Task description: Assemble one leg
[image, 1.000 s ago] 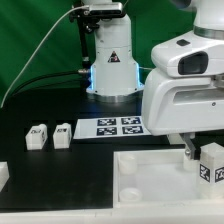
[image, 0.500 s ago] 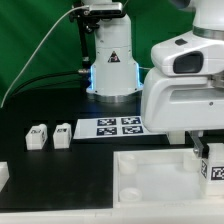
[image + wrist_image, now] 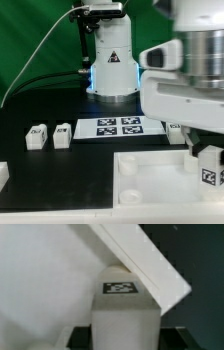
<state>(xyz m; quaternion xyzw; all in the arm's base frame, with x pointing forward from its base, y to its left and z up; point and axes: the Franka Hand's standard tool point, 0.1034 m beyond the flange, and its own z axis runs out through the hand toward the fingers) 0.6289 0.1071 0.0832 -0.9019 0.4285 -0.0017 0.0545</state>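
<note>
In the exterior view, you see the arm's bulky white wrist filling that view's right side, bent low over the large white panel (image 3: 150, 175) that lies at the front of the black table (image 3: 40, 160). The gripper (image 3: 208, 160) hangs at the panel's far right part, and the leg (image 3: 209, 172) sits upright between its fingers, tag facing the camera, so the hand is closed narrowly on that piece. You cannot tell from here whether the leg's base touches the panel. Beyond the panel, toward the robot base (image 3: 112, 60), lies the marker board (image 3: 120, 127). To the left of the marker board stand two more legs (image 3: 50, 135) side by side, well apart from the panel. A white block (image 3: 3, 175) shows at the table's left edge. The wrist housing hides the panel's far right corner.

In the wrist view, you look straight down the held leg (image 3: 122, 308), its tag near the tip. The panel's (image 3: 40, 280) raised rim runs diagonally just beside the tip. Dark finger pads (image 3: 172, 336) flank the leg's lower sides.
</note>
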